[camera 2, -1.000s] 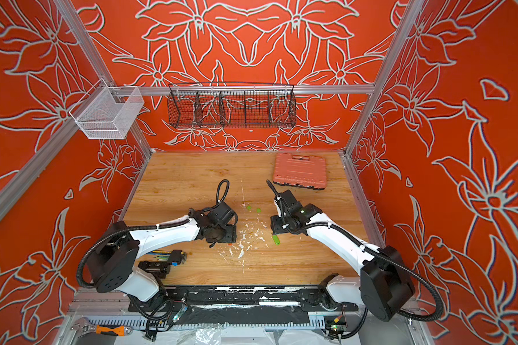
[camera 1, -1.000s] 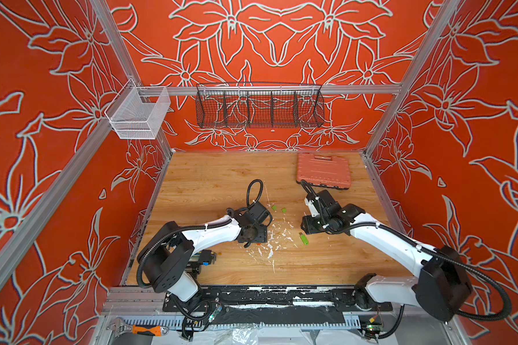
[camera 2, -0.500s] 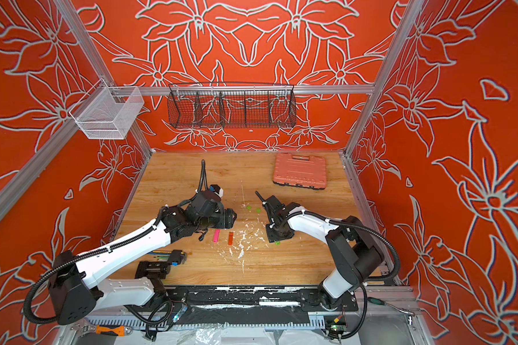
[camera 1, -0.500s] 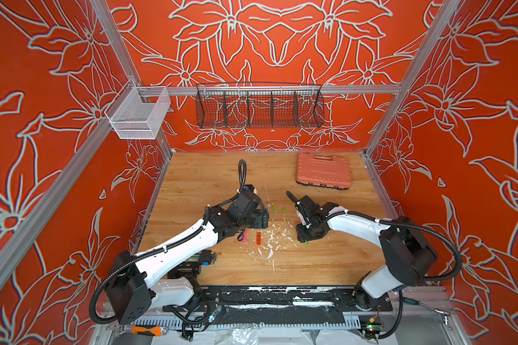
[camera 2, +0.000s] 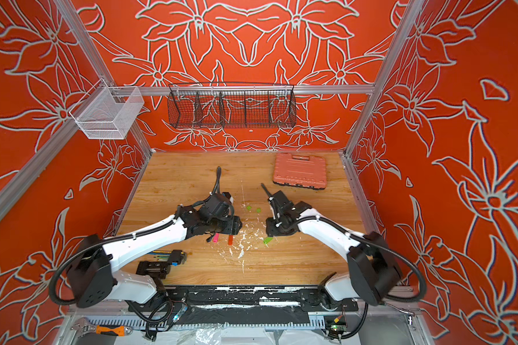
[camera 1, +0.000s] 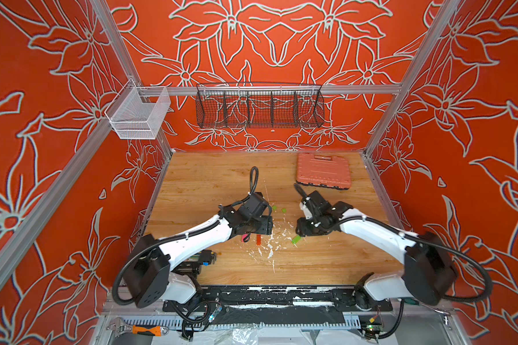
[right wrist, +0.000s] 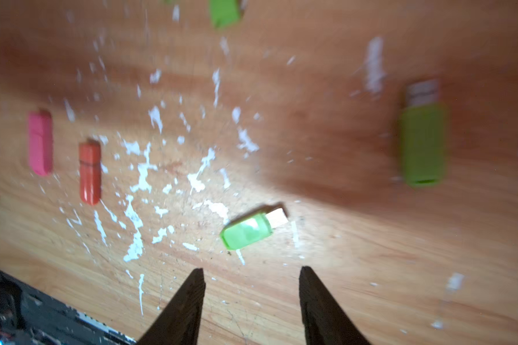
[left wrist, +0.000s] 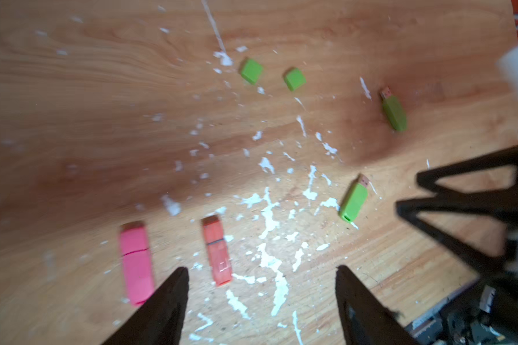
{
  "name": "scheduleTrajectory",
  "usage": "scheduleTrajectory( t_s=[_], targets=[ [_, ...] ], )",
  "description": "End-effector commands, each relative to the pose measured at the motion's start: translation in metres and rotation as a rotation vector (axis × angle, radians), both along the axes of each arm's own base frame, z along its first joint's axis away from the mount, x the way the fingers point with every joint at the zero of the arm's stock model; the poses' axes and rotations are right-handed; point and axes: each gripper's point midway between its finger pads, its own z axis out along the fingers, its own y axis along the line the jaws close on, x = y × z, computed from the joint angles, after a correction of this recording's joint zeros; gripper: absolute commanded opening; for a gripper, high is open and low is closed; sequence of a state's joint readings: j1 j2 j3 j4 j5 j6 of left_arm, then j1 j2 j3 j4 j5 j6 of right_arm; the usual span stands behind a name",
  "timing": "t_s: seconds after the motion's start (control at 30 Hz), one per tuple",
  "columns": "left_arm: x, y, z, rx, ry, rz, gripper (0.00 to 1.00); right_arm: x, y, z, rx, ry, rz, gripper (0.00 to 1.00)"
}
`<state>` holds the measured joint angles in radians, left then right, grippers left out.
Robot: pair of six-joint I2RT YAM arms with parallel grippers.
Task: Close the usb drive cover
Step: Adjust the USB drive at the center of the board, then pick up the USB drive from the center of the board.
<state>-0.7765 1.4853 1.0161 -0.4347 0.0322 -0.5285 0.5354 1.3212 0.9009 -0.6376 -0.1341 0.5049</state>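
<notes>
Both end effectors are empty: left gripper [left wrist: 260, 270] jaws wide, right gripper [right wrist: 251, 269] jaws moderately apart. The uncapped green usb drive [right wrist: 247, 231] lies centrally, just beside the right gripper, with a green cap [left wrist: 251, 70] farther back. Probably light, rigid and slippery; grasp across the body's long sides.

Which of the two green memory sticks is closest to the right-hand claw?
The brighter green stick, lying slanted just ahead of the right gripper. The darker green stick lies farther off.

I see a pink drive [left wrist: 136, 263], an orange drive [left wrist: 217, 254] and a lime-green drive [left wrist: 353, 200]; my table [left wrist: 87, 119] is tan wood grain, flecked white (the walls [camera 1: 281, 38] are red-orange with pale flower outlines).
</notes>
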Motion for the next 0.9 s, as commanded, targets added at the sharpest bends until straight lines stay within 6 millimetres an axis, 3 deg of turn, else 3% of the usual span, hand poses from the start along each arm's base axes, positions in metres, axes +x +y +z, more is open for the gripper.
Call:
scheduleTrajectory(
  t_s=[0.0, 0.1, 0.17, 0.57, 0.87],
  targets=[
    [-0.006, -0.062, 0.004, -0.031, -0.035, -0.262, 0.75, 0.002, -0.049, 0.026, -0.046, -0.090, -0.141, 0.55],
    [-0.007, -0.092, -0.011, 0.075, 0.002, -0.428, 0.72, -0.002, -0.064, 0.042, 0.012, -0.131, -0.184, 0.57],
    [-0.008, -0.100, -0.020, 0.120, -0.001, -0.492, 0.71, -0.007, -0.066, 0.047, 0.037, -0.145, -0.187, 0.57],
    [-0.019, -0.113, -0.071, 0.285, 0.100, -0.643, 0.66, -0.014, -0.066, 0.039, 0.131, -0.164, -0.207, 0.58],
    [-0.017, -0.112, -0.087, 0.328, 0.079, -0.640, 0.60, -0.011, -0.066, 0.040, 0.144, -0.179, -0.211, 0.58]
  ],
)
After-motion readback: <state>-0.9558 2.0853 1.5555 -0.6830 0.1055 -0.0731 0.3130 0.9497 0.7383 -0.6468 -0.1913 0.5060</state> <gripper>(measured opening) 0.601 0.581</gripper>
